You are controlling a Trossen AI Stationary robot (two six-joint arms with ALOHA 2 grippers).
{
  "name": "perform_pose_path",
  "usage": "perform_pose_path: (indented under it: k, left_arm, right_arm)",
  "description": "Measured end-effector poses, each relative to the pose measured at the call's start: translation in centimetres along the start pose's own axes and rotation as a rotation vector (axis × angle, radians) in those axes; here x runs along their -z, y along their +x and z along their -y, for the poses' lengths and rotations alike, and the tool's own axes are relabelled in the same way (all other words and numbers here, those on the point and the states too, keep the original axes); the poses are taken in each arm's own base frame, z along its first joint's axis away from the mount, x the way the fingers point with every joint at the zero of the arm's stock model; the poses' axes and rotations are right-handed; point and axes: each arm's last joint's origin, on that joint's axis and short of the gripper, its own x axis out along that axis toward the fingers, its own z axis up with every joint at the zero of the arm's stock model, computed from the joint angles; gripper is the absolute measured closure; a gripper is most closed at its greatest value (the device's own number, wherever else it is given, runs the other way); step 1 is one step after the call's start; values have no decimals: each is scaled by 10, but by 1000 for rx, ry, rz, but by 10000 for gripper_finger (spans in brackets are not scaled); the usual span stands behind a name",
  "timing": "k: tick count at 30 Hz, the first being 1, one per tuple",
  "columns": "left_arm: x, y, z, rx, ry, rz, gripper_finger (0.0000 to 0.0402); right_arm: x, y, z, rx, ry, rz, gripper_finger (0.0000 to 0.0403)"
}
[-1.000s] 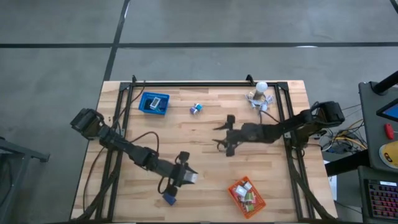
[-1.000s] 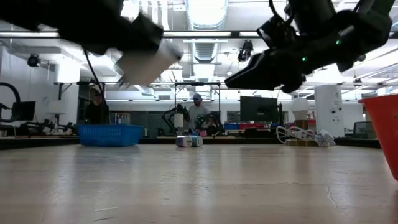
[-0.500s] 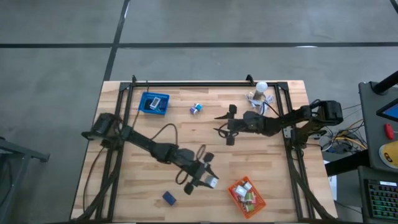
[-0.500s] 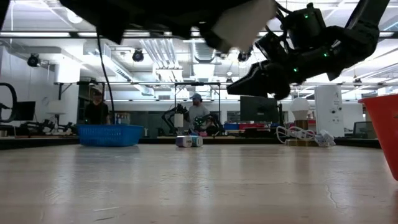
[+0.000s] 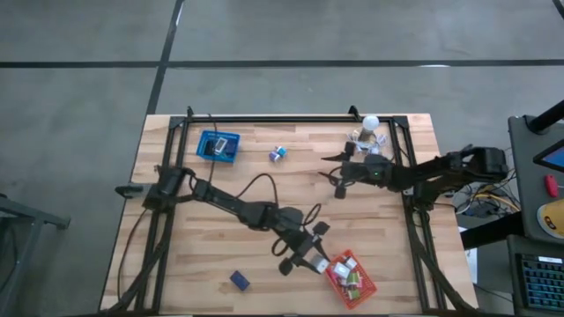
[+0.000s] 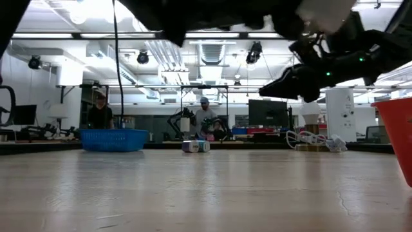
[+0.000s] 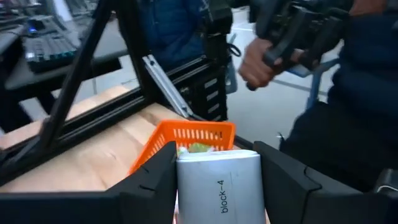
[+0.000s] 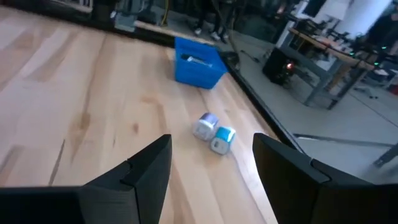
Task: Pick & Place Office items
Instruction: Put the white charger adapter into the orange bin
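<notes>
Since a second ago my left arm has swung from the near left part of the counter (image 5: 220, 264) across to the orange basket (image 5: 351, 276), carrying the white block (image 7: 219, 183), while my right arm has drawn back toward the far right corner.

The white block sits clamped between the fingers of my left end effector (image 5: 310, 257), just beside the basket's far-left rim; the left wrist view shows the basket straight ahead of it, already holding several small items. So I judge this to be the carry-and-place step, nearly over the drop point. Next I need to bring the block fully over the basket's opening, then spread the fingers so it falls inside instead of catching the rim.

Other items wait: a dark blue block (image 5: 239, 280) lies near the front edge, and two small rolls (image 8: 212, 133) lie together mid-counter toward the back, near the blue basket (image 5: 218, 145).

My right end effector (image 5: 336, 173) hovers above the counter with fingers apart, holding nothing.
</notes>
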Motion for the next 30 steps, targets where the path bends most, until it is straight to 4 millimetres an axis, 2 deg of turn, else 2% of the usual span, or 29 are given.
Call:
perform_pose_path:
  k: [6, 11, 16, 22, 30]
  left_arm:
    - [-4, 26, -15, 60, 23, 23, 229]
    - [-7, 48, -26, 141, 42, 68, 229]
    - [-1, 66, -35, 211, 46, 109, 229]
    - [3, 74, -46, 268, 43, 143, 229]
    - [16, 80, -49, 315, 43, 153, 229]
  right_arm:
    - [4, -18, 6, 29, 29, 28, 184]
    - [3, -23, 6, 37, 36, 45, 184]
    - [4, -23, 6, 38, 37, 36, 184]
    - [5, -23, 6, 48, 32, 31, 184]
    - [4, -23, 6, 53, 26, 31, 184]
